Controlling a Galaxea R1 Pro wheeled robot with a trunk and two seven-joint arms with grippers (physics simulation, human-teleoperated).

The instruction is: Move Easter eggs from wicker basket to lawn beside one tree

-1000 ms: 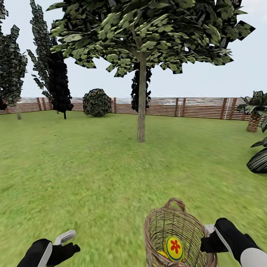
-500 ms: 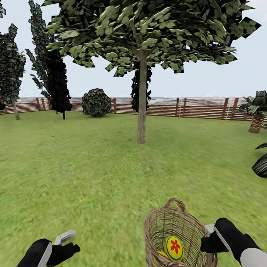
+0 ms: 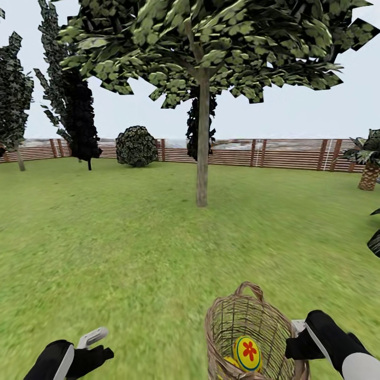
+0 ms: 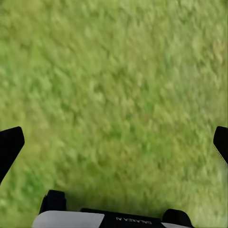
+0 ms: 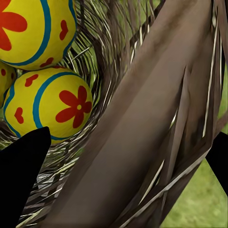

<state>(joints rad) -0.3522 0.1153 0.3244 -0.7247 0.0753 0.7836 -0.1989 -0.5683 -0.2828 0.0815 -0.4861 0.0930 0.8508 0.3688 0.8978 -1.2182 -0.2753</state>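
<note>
Setting: lawn of mottled green grass runs back to a brown slatted fence under a pale sky.
Tree: a thin grey-brown trunk with a broad leafy crown stands upright on the grass, well ahead of the robot and near the middle of the head view.
Other plants: dark narrow trees and a round bush stand by the fence; a short palm stands at the far right.
Basket: the wicker basket is at the lower right of the head view, tilted so that its open mouth faces the camera, loop handle on the far rim.
Eggs: yellow eggs with red flowers and blue bands lie inside the basket, touching each other; one shows in the head view.
Right gripper: the right gripper is clamped on the basket's rim, the woven wall between its black fingers.
Left gripper: the left gripper hangs over bare grass with its fingers spread wide, holding and touching nothing.
</note>
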